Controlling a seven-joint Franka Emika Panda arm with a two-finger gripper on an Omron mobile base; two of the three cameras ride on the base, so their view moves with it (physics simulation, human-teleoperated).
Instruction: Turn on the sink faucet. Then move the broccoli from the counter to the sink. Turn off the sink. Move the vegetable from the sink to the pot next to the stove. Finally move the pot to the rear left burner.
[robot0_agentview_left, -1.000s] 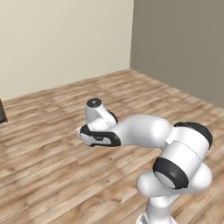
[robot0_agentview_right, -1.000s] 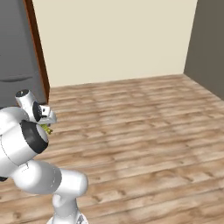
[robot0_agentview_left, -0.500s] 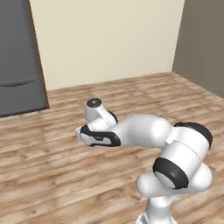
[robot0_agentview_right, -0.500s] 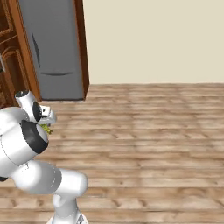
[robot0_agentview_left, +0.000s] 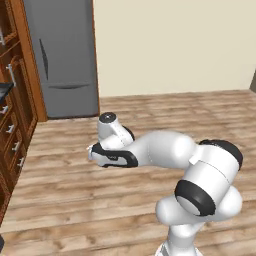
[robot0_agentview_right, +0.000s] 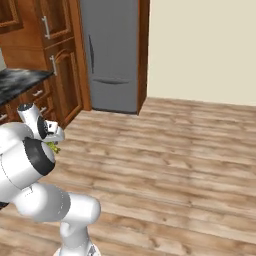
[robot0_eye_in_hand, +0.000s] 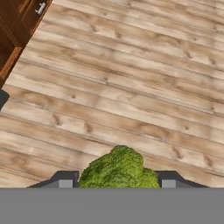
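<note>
A: Broccoli, a bushy green floret head (robot0_eye_in_hand: 117, 169), sits between the two small dark finger tips of the two-finger gripper (robot0_eye_in_hand: 117, 178) in the hand view. Jaws are clamped on it from both sides, partway closed because the head fills the gap.

B: So it's neither on a counter nor in a sink?

A: Neither. It's carried in the air over the light brown wood-plank floor (robot0_eye_in_hand: 131, 87). In the right base view a scrap of green shows at the hand, tucked against the white arm's elbow.

B: Why is the arm folded in so tightly?

A: My guess is that it's a travelling posture. Forearm is drawn back near the body in the left base view, which keeps the load close while the base drives. Nothing is within reach of the hand, so no placing can happen from here.

B: What's around?

A: Tall grey refrigerator (robot0_agentview_left: 65, 55) stands against the cream wall, with reddish-brown wooden cabinets (robot0_agentview_right: 57, 65) beside it. A dark speckled countertop (robot0_agentview_right: 20, 82) shows at the left of the right base view. Hand view catches a cabinet corner at its upper left.

B: Which step, then?

A: Can't be sure. Floret is in transit, either towards the sink or from it to the pot. No sink, pot or stove to judge by.
</note>
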